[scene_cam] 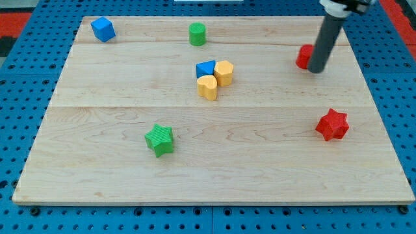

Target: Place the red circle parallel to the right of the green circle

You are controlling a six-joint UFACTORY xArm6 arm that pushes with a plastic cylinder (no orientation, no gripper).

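Wooden board [260, 162] carries eight small coloured blocks.

Red circle [303, 56] near tabletop's right edge, upper part, partly hidden; green circle [197, 34] upright near top edge, centre.

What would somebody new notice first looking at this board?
Probably the dark rod at the view's upper right, my tip right against the red circle, partly hiding it. Next, the tight cluster at centre: a blue block and two yellow blocks touching.
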